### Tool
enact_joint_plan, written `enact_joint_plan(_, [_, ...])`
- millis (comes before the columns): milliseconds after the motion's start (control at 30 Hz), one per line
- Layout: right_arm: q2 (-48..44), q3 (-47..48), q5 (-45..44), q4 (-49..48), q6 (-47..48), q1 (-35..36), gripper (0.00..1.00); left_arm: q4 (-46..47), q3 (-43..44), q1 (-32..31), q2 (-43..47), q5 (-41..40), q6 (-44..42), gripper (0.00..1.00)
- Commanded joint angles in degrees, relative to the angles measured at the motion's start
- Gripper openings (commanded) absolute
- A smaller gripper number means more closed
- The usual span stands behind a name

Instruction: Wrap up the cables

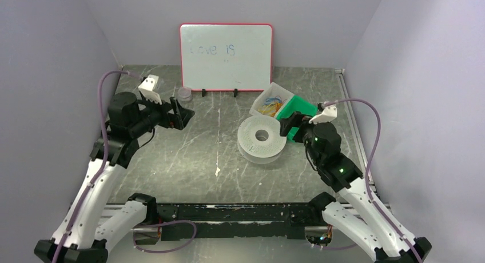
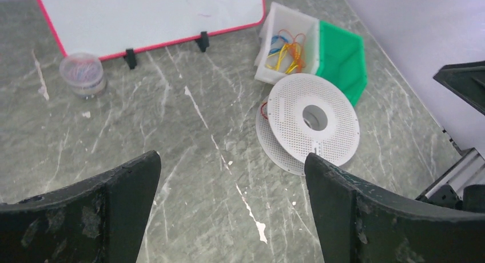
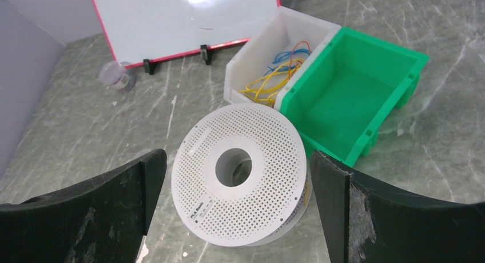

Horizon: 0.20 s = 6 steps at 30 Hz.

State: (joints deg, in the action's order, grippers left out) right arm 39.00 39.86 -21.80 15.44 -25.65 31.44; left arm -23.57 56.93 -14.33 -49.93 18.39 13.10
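Thin yellow, orange and blue cables (image 3: 273, 75) lie tangled in a white bin (image 3: 243, 63); they also show in the top view (image 1: 270, 106) and the left wrist view (image 2: 286, 48). No black strand shows. A white perforated spool (image 1: 261, 138) lies flat in front of the bin. A bit of orange strand (image 2: 263, 110) shows at its left edge. My right gripper (image 1: 289, 126) hangs open and empty just right of and above the spool (image 3: 240, 171). My left gripper (image 1: 182, 111) is open and empty, held above the table far left of the spool (image 2: 313, 119).
An empty green bin (image 1: 298, 110) sits against the white bin's right side. A red-framed whiteboard (image 1: 226, 57) stands at the back. A small clear cup (image 1: 185, 93) with coloured bits stands near the whiteboard's left foot. Walls enclose both sides.
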Motion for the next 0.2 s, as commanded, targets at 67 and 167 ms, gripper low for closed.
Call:
enact_joint_plan(67, [-6.55,-2.35,6.61,-0.91,3.65,0.02,1.00,4.45,-1.58,0.35,6.17,4.79,-2.23,1.00])
enact_joint_plan(167, [-5.56,-1.14,3.02,0.77,0.93,0.02,1.00,5.91,-2.83,0.35,6.27,4.97,-0.55,1.00])
